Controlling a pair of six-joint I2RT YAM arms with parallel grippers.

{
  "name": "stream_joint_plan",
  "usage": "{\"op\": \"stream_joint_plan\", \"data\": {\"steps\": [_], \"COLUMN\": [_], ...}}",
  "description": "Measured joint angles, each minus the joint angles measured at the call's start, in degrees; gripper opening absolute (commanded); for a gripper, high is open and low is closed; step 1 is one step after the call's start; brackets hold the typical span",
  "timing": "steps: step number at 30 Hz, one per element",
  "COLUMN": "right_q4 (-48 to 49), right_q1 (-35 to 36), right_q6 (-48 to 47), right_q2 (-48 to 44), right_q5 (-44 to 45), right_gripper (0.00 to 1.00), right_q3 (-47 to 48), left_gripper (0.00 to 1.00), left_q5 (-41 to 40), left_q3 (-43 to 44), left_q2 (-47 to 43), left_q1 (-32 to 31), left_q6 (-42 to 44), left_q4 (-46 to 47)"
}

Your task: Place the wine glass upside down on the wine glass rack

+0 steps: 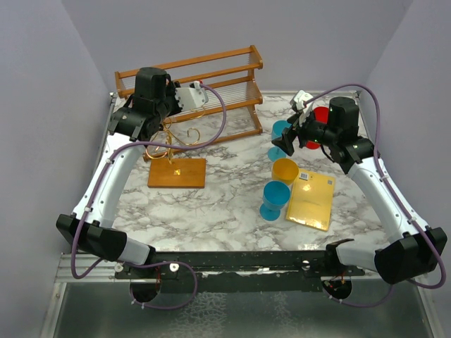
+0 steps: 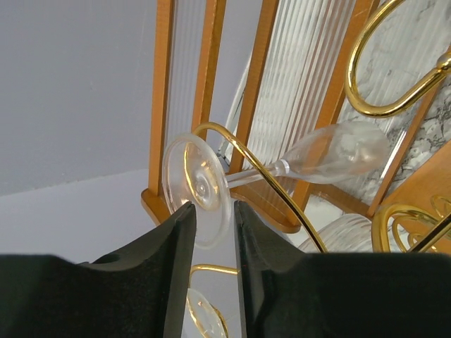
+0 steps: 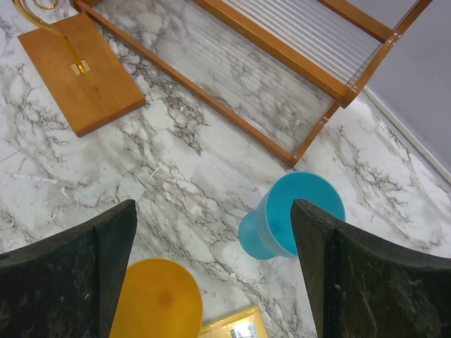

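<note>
With the left gripper [image 2: 211, 211] narrowly parted round the foot of the wine glass [image 2: 331, 151], grip unclear, and the right gripper [image 3: 211, 211] wide, an unseated stem could slip off the wine glass rack [image 1: 177, 172]

Clear wine glass [image 2: 338, 151] tilted, stem across the gold wire rack's [image 1: 176, 172] loop, bowl at two o'clock from its foot.

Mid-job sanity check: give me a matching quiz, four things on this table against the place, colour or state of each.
1 wine glass
2 right gripper
3 yellow cup
4 rack base

a jaws wide open, holding nothing
b between two blue cups
c orange-brown wood, lying flat
d stem lying across a gold loop

Pairs: 1-d, 2-a, 3-b, 4-c
</note>
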Motion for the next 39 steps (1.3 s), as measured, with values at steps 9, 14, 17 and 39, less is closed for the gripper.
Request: {"op": "stream_joint_plan", "data": {"steps": [9, 14, 17, 39], "right_q4": [0.0, 0.0, 0.0, -0.74], "right_q1": [0.0, 0.0, 0.0, 0.0], "right_q6": [0.0, 0.0, 0.02, 0.0], "right_q2": [0.76, 0.76, 0.76, 0.76], "right_q5": [0.07, 0.2, 0.33, 10.73], "right_gripper": [0.9, 0.9, 0.9, 0.9], "right_q3": [0.0, 0.0, 0.0, 0.04], "left_gripper": [0.39, 0.41, 0.43, 0.82], "left_q5": [2.12, 3.89, 5.33, 12.98], "left_q3": [0.17, 0.85, 1.62, -1.22], "left_q2": [-0.7, -0.81, -0.96, -11.72], "left_q1": [0.0, 0.0, 0.0, 0.04], "left_q6": [-1.29, -2.45, -3.67, -27.89], "left_q4": [-0.17, -0.44, -0.42, 10.82]}}
